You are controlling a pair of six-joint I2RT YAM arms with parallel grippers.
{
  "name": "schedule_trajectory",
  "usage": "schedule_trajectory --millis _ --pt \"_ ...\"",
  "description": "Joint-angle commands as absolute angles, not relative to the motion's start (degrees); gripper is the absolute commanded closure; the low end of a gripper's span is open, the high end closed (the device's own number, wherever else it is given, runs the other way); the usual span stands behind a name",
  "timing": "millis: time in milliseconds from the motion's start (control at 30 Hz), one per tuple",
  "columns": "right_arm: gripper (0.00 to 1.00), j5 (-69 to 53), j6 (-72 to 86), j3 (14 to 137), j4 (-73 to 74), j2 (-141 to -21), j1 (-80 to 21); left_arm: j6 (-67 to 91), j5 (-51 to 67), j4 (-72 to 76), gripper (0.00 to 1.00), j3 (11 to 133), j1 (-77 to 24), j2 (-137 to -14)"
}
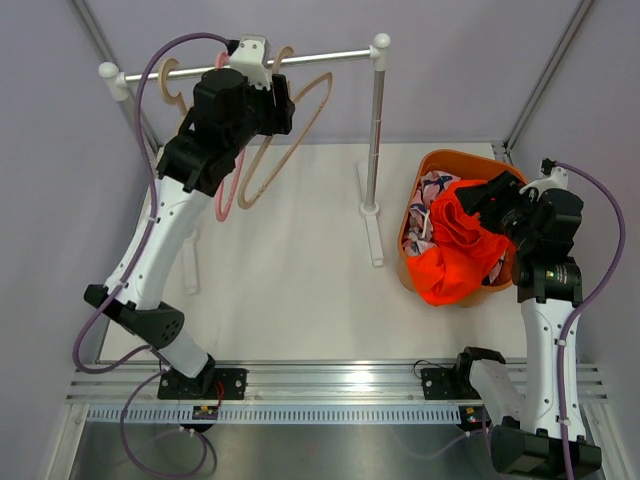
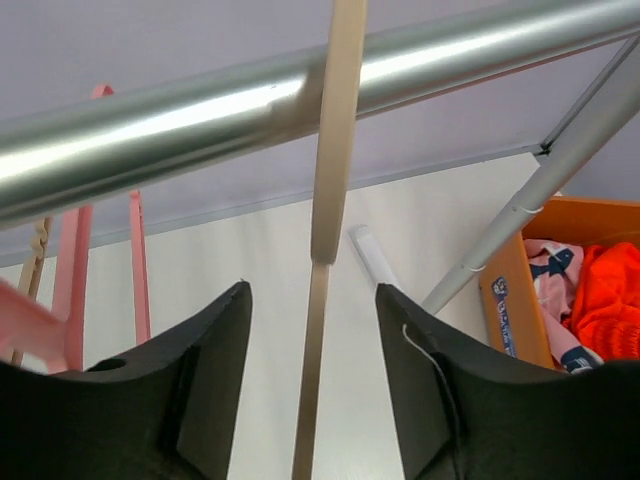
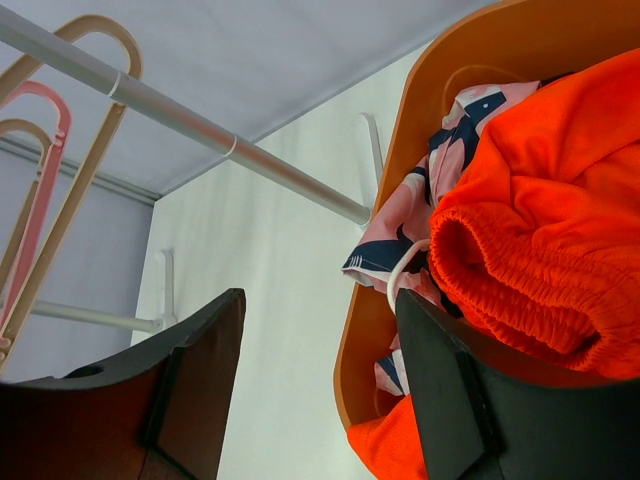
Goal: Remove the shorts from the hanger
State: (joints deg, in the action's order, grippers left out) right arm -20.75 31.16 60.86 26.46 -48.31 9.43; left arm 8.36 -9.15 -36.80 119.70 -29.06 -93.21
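The bright orange shorts [image 1: 460, 250] [image 3: 560, 200] lie heaped in an orange basket [image 1: 445, 155] at the right. The pink patterned shorts [image 1: 428, 195] [image 3: 400, 230] are tucked under them. My right gripper [image 1: 490, 195] [image 3: 318, 295] hangs open over the basket's near side, its right finger against the orange fabric and nothing between its jaws. My left gripper [image 1: 252, 60] [image 2: 312, 288] is up at the silver rail [image 1: 320, 57] [image 2: 150, 130]. It is open, and a bare beige hanger [image 1: 290, 130] [image 2: 335, 150] runs untouched through the gap between its fingers.
A pink hanger [image 1: 225, 200] [image 2: 75, 270] and another beige one hang bare on the rail to the left. The rack's upright post [image 1: 375, 130] and its foot [image 1: 373, 235] stand between the hangers and the basket. Grey walls enclose the white table.
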Motion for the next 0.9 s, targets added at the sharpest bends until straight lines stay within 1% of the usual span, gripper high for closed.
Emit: schedule_trajectory --millis 0,33,100,133,233,267,300,333,367,433,533,567,633,867 --pt "0.29 -23.1 29.5 63.4 26.6 -47.4 9.1 7.4 -6.3 -35.7 0.36 119.4 -29.0 -87.4" --pt "0.28 -23.7 29.4 63.4 26.5 -47.3 9.1 7.1 -5.5 -35.9 0.32 118.8 -29.1 -85.4" --pt "0.26 -24.4 29.5 63.3 26.1 -47.1 9.1 6.7 -4.7 -36.9 0.28 116.8 -29.5 -83.4" --pt "0.25 -25.2 29.8 63.3 25.9 -47.0 9.1 6.5 -4.2 -37.5 0.23 116.3 -29.9 -81.3" --pt "0.2 -28.0 30.2 62.6 23.6 -46.2 9.1 5.5 -2.8 -39.9 0.16 112.9 -31.6 -78.1" --pt "0.17 -28.6 30.3 62.1 22.5 -46.0 9.1 5.3 -3.2 -40.1 0.15 111.5 -32.2 -75.3" --pt "0.03 -29.3 30.4 62.1 22.0 -45.9 9.1 5.0 -3.3 -40.1 0.13 108.0 -33.2 -73.6" --pt "0.01 -30.2 30.4 62.0 21.5 -45.9 9.1 5.0 -3.5 -39.8 0.12 105.8 -33.7 -71.7" --pt "0.01 -30.5 30.5 61.9 20.9 -45.9 9.1 5.2 -2.9 -39.4 0.1 103.6 -33.9 -67.8" --pt "0.01 -30.7 30.8 62.0 20.8 -45.9 9.1 5.8 -1.2 -37.1 0.09 96.3 -34.4 -63.6" --pt "0.0 -30.7 30.6 62.0 20.2 -45.3 9.1 6.9 4.6 -32.2 0.07 86.5 -34.5 -53.6" --pt "0.01 -30.7 30.5 61.9 20.1 -44.9 9.1 6.9 5.6 -32.2 0.07 84.7 -34.5 -53.6" --pt "0.01 -30.2 30.1 61.7 20.2 -44.5 9.1 7.5 6.7 -30.9 0.07 80.2 -34.5 -49.8" --pt "0.01 -30.4 28.6 61.1 20.2 -42.1 9.1 6.2 6.5 -30.1 0.07 73.3 -34.5 -43.6"
